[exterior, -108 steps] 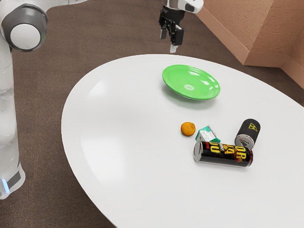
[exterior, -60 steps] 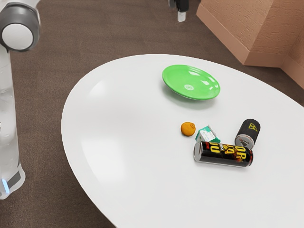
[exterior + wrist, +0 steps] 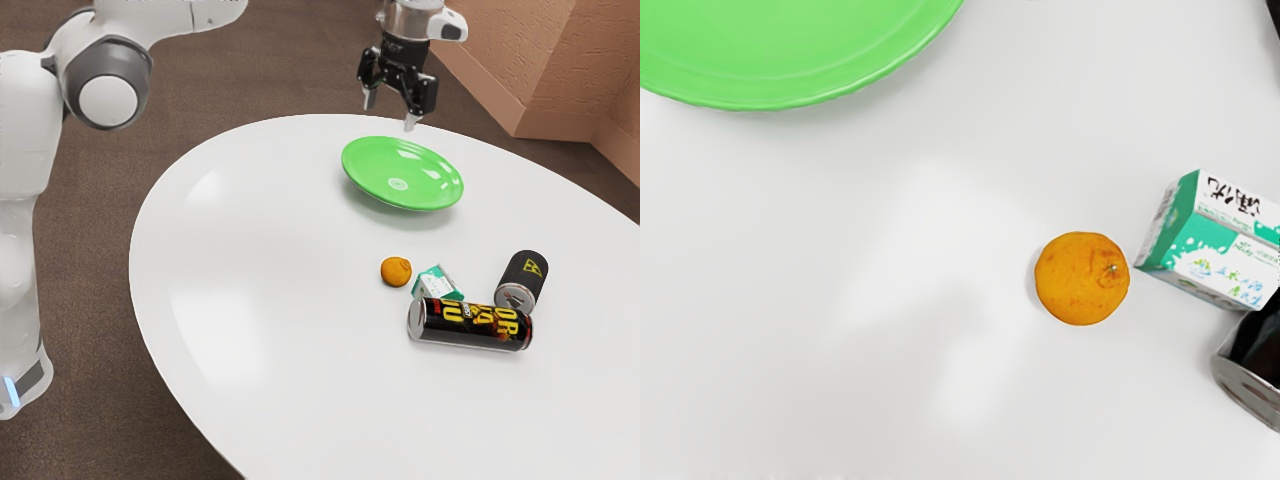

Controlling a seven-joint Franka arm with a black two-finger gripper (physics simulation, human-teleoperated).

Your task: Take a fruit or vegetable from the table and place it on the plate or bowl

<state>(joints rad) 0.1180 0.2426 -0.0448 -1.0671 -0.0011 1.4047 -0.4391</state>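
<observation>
nothing done yet: the orange (image 3: pixel 396 271) lies mid-worktop (image 3: pixel 250 300); the claw (image 3: pixel 388 110) hangs spread, empty, above the far edge by the plate (image 3: pixel 402 175). grasp and transfer are left.

Green plate (image 3: pixel 790 50) cut off by the wrist view's edge, dark can (image 3: pixel 1252 365) beside the milk carton (image 3: pixel 1215 245) likewise cropped, carton lettering too garbled to read, white table (image 3: pixel 250 330) running past the exterior view's right and lower edges, arm (image 3: pixel 18 300) cropped at its left.
</observation>
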